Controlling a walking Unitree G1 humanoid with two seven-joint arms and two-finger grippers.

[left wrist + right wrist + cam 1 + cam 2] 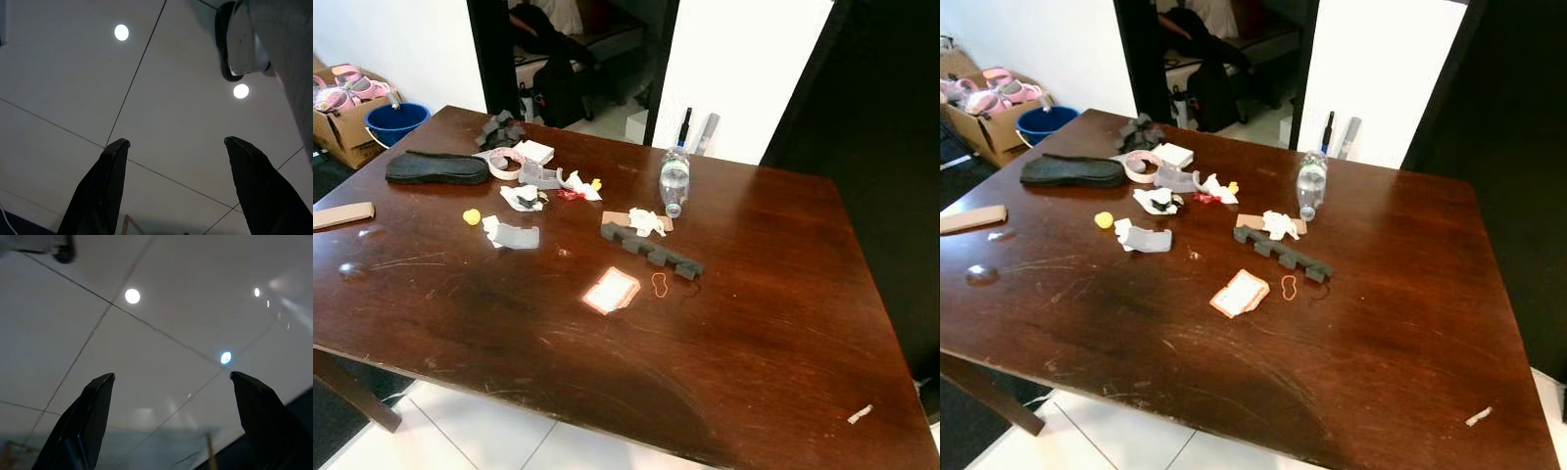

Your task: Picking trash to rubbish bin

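Over pale floor tiles my left gripper (176, 142) and right gripper (172, 376) hang with fingers spread wide, gripping nothing. The trash lies well apart from both, up on the glossy dark wooden table (773, 352): a notched grey foam strip (651, 251), a crumpled white tissue (646, 221), a clear plastic bottle (674, 180), a flat black insole (437, 167). The table's near half is mostly bare toward its front edge.

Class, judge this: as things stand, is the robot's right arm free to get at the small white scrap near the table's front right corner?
Probably yes. The white scrap lies alone on bare table, and the right gripper hangs open over floor tiles, holding nothing.
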